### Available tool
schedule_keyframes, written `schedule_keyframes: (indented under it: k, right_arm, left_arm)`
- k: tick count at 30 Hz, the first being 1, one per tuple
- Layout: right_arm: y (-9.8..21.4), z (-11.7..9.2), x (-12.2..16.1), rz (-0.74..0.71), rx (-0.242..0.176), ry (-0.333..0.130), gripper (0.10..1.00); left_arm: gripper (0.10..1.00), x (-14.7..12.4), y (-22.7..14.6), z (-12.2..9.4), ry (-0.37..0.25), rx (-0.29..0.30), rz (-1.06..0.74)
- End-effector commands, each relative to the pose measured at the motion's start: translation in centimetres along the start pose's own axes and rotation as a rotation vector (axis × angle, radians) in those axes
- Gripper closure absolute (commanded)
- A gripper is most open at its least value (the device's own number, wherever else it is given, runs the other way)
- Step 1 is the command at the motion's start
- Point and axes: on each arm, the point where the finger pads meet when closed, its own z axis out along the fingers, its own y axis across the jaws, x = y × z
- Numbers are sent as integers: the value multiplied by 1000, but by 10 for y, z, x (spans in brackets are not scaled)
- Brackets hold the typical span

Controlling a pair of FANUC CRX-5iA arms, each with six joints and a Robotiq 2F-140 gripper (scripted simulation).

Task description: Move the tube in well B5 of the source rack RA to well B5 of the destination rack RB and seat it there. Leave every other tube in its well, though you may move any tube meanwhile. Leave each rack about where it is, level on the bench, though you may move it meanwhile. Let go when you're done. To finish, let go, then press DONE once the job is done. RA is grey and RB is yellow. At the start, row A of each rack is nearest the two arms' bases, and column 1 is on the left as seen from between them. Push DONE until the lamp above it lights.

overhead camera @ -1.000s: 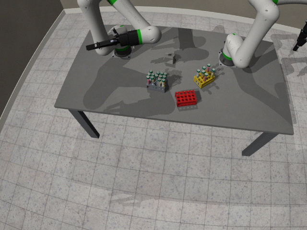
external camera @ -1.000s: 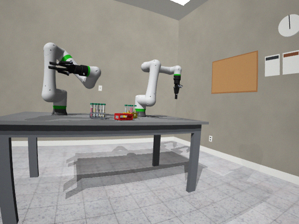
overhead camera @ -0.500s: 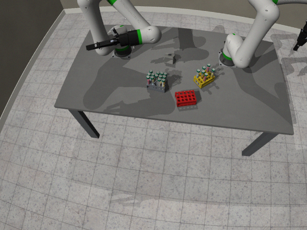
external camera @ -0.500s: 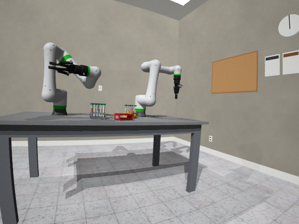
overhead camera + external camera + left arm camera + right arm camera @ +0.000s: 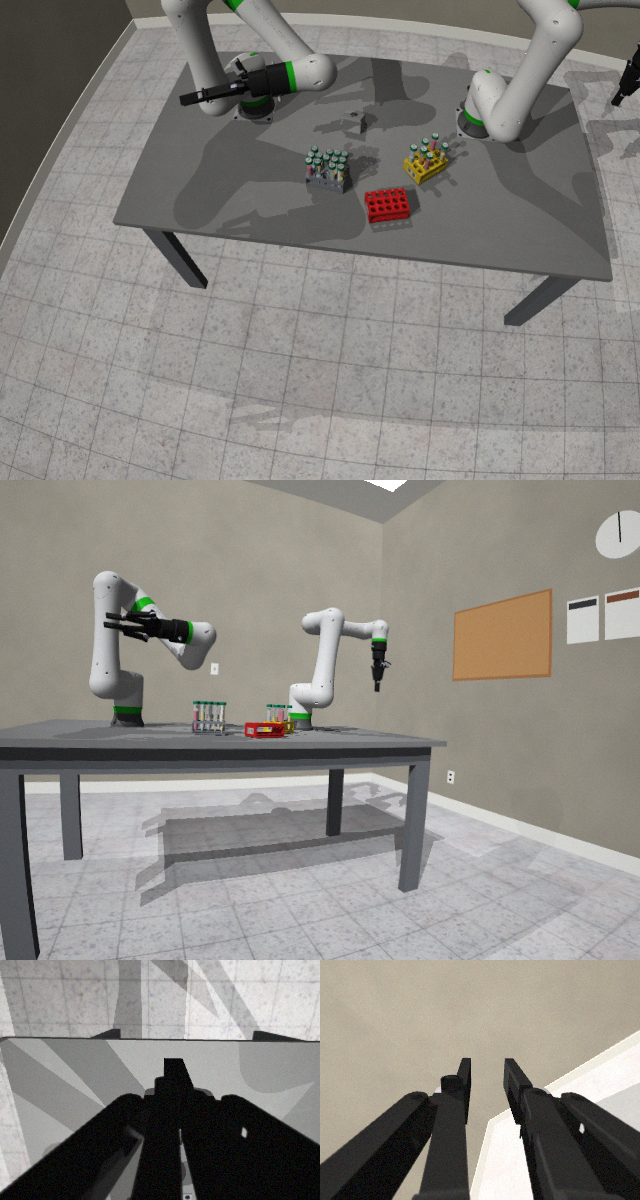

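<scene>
The grey rack RA (image 5: 326, 184) (image 5: 208, 732) stands on the bench with several green-capped tubes upright in it. The yellow rack RB (image 5: 420, 178) (image 5: 290, 729) stands turned at an angle and holds several green-capped tubes. Which tube is in B5 of RA, and whether B5 of RB is filled, is too small to tell. My left gripper (image 5: 615, 102) (image 5: 376, 689) (image 5: 172, 1073) is shut and empty, pointing down beyond the bench end near RB. My right gripper (image 5: 183, 98) (image 5: 105, 620) (image 5: 487, 1072) is slightly open and empty, level, high and far from both racks, pointing away from them.
An empty red rack (image 5: 387, 216) (image 5: 264, 724) lies on the bench between and in front of RA and RB. A small grey box (image 5: 354, 121) stands behind RA toward the arms' bases; its button and lamp cannot be made out. The bench (image 5: 480, 222) has its front edge beyond the red rack.
</scene>
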Motion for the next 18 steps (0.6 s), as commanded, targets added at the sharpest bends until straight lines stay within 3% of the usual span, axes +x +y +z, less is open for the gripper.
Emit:
schedule_keyframes:
  k: [1,4,12,18]
  right_arm:
    - [3,-6,-11,-74,-36,-32,816]
    - [4,-8,-16,-102,-50,-44,816]
    - [13,-28,-49,-325,-145,-156,816]
    - [20,-45,-70,-469,-192,-245,816]
  left_arm:
    - [999,0,0,-1,2,0,0]
    - [999,0,0,-1,2,0,0]
    - [999,0,0,-1,2,0,0]
    - [999,0,0,-1,2,0,0]
